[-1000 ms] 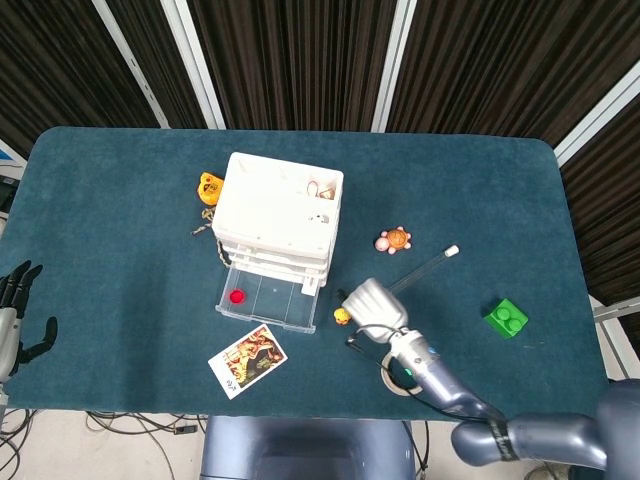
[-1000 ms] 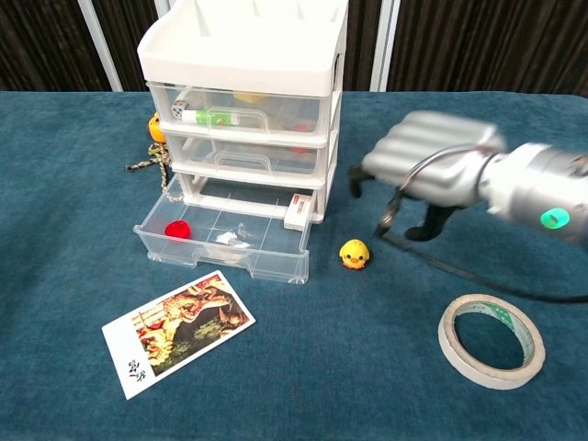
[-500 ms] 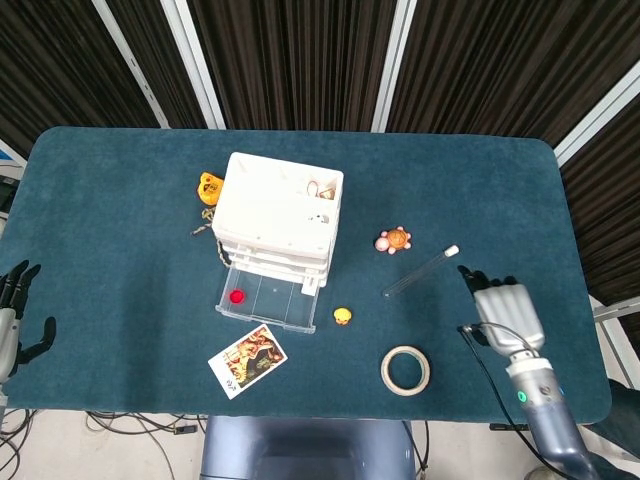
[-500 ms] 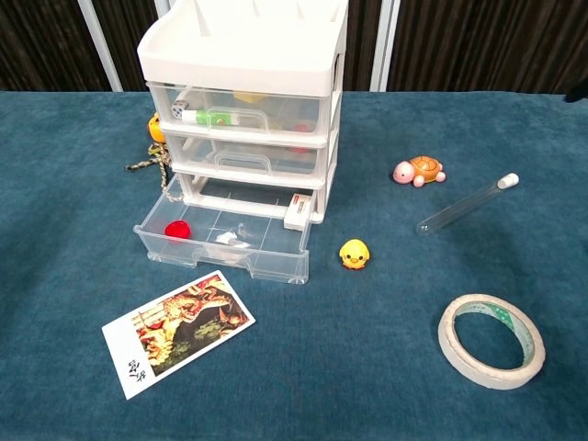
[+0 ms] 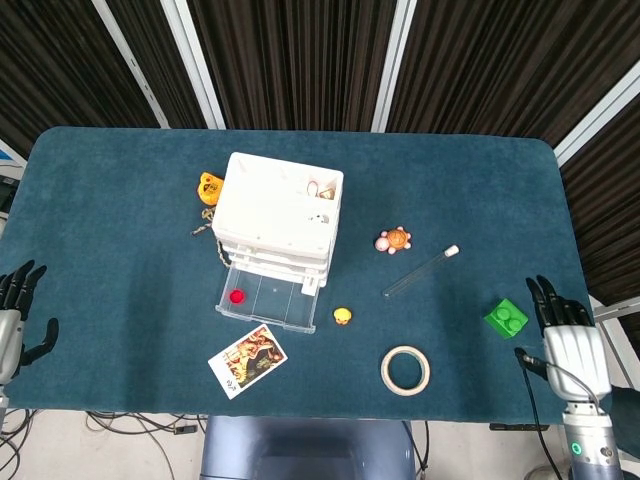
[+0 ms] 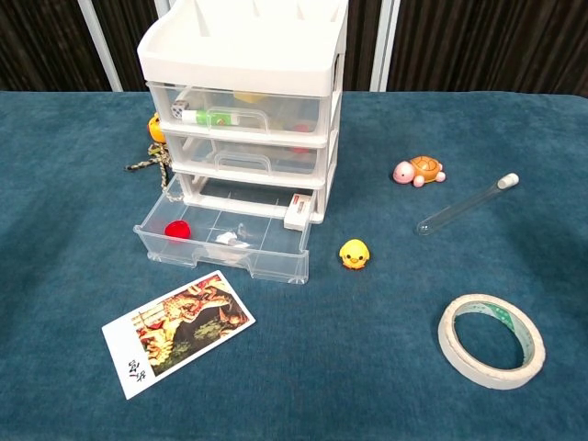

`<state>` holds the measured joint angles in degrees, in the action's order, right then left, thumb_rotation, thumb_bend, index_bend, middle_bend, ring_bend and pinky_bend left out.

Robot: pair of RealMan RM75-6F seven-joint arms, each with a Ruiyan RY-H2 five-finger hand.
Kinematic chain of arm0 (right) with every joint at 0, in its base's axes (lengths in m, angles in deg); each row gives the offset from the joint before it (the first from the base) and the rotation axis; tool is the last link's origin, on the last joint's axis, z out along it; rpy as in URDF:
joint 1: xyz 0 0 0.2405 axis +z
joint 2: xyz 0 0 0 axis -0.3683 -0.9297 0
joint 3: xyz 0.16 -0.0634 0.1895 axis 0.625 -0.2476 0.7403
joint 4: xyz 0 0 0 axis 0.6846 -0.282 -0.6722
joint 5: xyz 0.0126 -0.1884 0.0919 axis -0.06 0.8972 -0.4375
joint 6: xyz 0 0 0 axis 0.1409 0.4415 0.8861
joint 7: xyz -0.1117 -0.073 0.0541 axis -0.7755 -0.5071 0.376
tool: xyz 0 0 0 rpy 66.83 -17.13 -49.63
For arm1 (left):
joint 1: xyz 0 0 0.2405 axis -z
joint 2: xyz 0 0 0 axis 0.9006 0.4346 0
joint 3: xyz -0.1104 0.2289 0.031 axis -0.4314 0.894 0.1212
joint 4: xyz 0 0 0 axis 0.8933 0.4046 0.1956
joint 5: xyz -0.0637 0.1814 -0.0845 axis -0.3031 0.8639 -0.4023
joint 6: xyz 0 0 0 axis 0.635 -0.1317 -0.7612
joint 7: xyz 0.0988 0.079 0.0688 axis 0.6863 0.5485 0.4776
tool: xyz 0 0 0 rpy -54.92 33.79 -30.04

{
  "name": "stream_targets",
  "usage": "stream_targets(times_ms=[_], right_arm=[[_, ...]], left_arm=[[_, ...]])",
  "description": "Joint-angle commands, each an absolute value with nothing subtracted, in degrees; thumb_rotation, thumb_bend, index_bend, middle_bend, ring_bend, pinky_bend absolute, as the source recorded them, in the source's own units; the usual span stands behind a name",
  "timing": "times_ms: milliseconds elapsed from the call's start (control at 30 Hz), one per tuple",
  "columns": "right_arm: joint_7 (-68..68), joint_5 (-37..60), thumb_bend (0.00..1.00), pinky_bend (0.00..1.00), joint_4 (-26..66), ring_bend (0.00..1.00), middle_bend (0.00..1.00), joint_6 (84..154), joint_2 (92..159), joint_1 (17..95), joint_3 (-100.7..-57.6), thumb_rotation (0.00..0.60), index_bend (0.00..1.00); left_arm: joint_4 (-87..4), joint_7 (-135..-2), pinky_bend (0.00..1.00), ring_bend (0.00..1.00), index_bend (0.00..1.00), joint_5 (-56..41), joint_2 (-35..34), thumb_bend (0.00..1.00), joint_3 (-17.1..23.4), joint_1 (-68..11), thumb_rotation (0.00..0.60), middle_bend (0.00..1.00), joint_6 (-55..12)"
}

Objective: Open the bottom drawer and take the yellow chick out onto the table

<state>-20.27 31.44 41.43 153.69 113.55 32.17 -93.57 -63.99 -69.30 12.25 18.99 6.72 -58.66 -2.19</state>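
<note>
Since the earlier frames our right hand has drawn back from beside the chick to the table's right edge, near the green block; the chick has stayed put. Left to right: our left hand rests off the left edge, fingers spread, holding nothing. The bottom drawer stands pulled out of the cabinet, a red piece inside; a card lies in front of it. The chick sits upright on the cloth just right of the drawer, apart from it. The tape roll lies further right. Our right hand is wide open and empty. We judge the task done; the sound finish is to keep both hands clear and leave the chick undisturbed.
</note>
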Motion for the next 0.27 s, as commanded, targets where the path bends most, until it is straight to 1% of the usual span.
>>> stream_targets(times_ms=[33,267], right_arm=[[-19.7,32.0,0.12,0.26,39.3,0.24,0.08,153.8,115.0,31.0,-93.1,0.6,0.0],[-22.4,32.6,0.12,0.25,37.0,0.24,0.08,151.0,116.2,30.8,-92.3,0.6,0.0]], left_arm=[[-63.9,-69.0,0.0,0.0,0.04,12.7,19.0,0.48,6.9,-58.6,0.6,0.0,-2.1],[-63.9,-68.0,0.0,0.0,0.04,13.3,19.2,0.48,7.2,-58.6,0.6,0.0,-1.9]])
